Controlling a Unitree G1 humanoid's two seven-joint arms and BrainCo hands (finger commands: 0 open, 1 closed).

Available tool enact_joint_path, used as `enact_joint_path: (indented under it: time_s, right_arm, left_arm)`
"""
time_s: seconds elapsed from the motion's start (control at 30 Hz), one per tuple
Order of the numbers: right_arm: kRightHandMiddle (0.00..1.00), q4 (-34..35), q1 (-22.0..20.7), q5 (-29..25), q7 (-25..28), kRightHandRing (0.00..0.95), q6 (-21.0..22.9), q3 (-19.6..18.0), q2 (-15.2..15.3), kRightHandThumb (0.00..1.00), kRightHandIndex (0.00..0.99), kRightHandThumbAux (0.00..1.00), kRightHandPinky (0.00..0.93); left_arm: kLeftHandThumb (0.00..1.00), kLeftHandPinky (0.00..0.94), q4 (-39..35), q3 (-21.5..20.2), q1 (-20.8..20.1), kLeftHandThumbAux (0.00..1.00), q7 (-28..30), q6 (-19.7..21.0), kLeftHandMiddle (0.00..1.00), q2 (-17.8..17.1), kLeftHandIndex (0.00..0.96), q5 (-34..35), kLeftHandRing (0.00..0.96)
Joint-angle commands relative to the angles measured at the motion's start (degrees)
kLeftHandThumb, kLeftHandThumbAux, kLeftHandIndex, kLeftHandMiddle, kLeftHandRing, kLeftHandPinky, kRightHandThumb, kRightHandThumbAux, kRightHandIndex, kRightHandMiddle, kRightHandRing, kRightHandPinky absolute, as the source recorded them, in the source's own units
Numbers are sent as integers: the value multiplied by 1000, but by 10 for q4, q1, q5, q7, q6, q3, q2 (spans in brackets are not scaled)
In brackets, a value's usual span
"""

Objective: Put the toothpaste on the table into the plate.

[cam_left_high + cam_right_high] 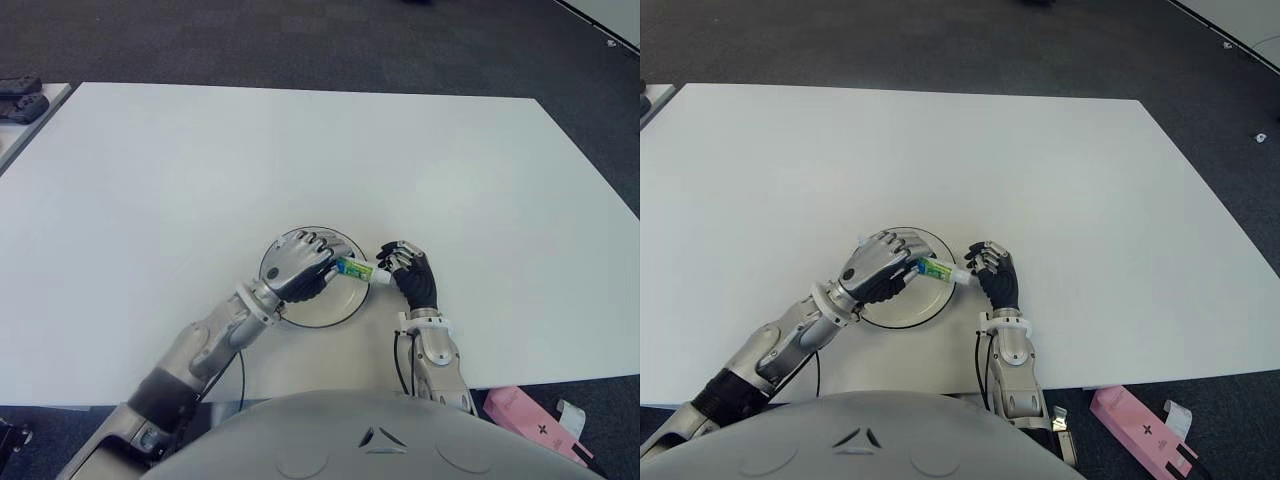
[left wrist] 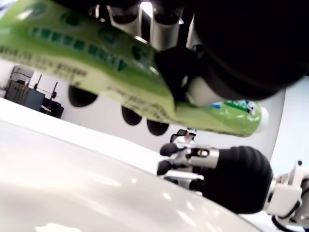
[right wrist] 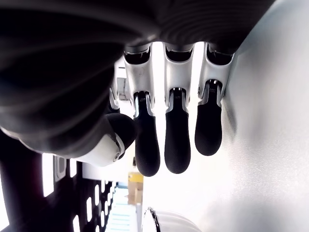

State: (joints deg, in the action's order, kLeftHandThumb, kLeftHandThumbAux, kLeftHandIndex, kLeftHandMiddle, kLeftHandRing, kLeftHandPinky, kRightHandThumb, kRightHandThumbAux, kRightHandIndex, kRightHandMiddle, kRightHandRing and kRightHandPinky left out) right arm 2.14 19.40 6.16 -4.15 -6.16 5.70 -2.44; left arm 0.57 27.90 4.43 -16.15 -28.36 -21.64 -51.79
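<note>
The left hand (image 1: 300, 267) is over the plate (image 1: 340, 310), fingers curled round the green toothpaste tube (image 1: 355, 269) and holding it clear above the dish. The left wrist view confirms the grip: the tube (image 2: 120, 82) runs across the palm with the thumb pressed against it, the white plate surface (image 2: 72, 188) underneath. The tube's cap end sticks out over the plate's right rim, pointing toward the right hand (image 1: 412, 277), which shows just beside the plate on its right. From the eye views that hand's fingertips come very close to the cap; whether they touch it cannot be told. The right wrist view shows its fingers (image 3: 177, 130) partly curled, nothing between them and the thumb. The plate sits on the white table (image 1: 300, 160) near its front edge. A pink box (image 1: 1140, 430) lies on the floor past the table's front right corner.
</note>
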Motion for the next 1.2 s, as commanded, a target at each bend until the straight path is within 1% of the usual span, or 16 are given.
enact_joint_path:
  time_s: [0.03, 0.17, 0.37, 0.53, 0.83, 1.07, 1.2]
  right_arm:
    - [539, -13, 7, -9, 3, 547, 10, -2, -3, 709, 430, 725, 553]
    - [541, -8, 8, -9, 2, 554, 14, -2, -4, 710, 430, 725, 562]
    - [535, -1, 11, -6, 0, 555, 21, -1, -4, 710, 430, 726, 561]
    - [529, -3, 11, -2, -1, 550, 21, -2, -2, 710, 430, 726, 549]
    - [531, 2, 16, 0, -3, 551, 21, -1, -4, 710, 430, 726, 562]
    - [534, 8, 19, 1, -4, 549, 25, -1, -5, 710, 430, 726, 549]
    - [535, 5, 17, 8, -8, 550, 20, 1, -4, 709, 430, 726, 555]
  left_arm:
    - [851, 854, 24, 15, -12, 666, 30, 1, 571, -1, 407, 3, 862]
    - [852, 861, 45, 27, -20, 665, 43, 5, 578, 7, 410, 5, 861]
    - [853, 864, 83, 43, -32, 665, 40, 9, 579, 18, 410, -1, 863]
    - [853, 866, 115, 53, -39, 665, 32, 9, 577, 22, 409, -4, 867]
    - [852, 853, 166, 62, -56, 666, 52, 22, 578, 23, 409, 9, 857]
    - [848, 819, 180, 67, -60, 666, 55, 36, 580, 22, 406, 6, 831]
    - [844, 812, 171, 68, -54, 667, 43, 43, 578, 17, 400, 0, 811]
